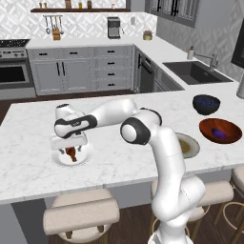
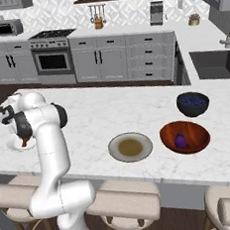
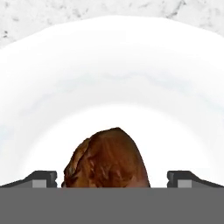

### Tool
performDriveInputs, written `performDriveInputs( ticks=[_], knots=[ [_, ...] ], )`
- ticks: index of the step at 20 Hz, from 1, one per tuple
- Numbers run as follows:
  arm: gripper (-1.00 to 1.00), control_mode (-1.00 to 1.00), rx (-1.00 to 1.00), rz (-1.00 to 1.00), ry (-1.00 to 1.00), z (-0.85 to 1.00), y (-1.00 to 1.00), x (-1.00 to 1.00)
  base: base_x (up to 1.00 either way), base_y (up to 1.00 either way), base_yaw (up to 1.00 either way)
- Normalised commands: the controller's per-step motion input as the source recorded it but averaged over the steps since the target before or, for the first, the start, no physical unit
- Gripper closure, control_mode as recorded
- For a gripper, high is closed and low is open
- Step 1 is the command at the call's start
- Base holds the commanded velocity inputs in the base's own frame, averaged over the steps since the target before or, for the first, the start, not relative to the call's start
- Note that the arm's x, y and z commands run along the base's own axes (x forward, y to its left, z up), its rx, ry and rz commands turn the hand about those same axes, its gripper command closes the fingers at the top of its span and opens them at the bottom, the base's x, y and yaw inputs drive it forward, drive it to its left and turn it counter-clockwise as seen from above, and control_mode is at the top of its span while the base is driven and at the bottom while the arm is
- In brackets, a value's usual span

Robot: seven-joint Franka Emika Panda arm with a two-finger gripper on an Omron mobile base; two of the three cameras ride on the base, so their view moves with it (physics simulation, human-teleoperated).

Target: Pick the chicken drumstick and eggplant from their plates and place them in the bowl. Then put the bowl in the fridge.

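Gripper [image 3: 112,179] low over the white plate [image 1: 86,158]
Stood wide apart, 1 fingertip [image 3: 41,178] each side of the chicken drumstick [image 3: 106,159] on that plate, not squeezing.

Marble island [image 1: 28,171], grey cabinets [image 1: 78,71], oven [image 2: 53,60], sink [image 1: 198,72], wood floor, stools [image 1: 81,217]

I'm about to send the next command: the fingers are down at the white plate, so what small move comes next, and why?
Probably close the fingers on the chicken drumstick. They stand open on either side of it, low over the white plate, and the eggplant already lies in the bowl.
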Motion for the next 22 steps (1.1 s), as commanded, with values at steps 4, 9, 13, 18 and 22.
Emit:
performDriveInputs(
  ticks=[4, 9, 13, 18, 22],
  knots=[
    [1.0, -1.0, 0.0, 0.0, 0.0, -0.14, 0.0, 0.0, 0.0, 0.0, 0.0],
    [1.0, -1.0, 0.0, 0.0, 0.0, 0.0, 0.0, 0.0, 0.0, 0.0, 0.0],
    [1.0, -1.0, 0.0, 0.0, 0.01, 0.32, -0.22, -0.03, 0.0, 0.0, 0.0],
    [1.0, -1.0, 0.04, 0.02, 0.03, 0.56, -0.82, -0.38, 0.0, 0.0, 0.0],
    [1.0, -1.0, 0.03, 0.02, 0.0, 0.51, -0.99, -0.43, 0.0, 0.0, 0.0]
  ],
)
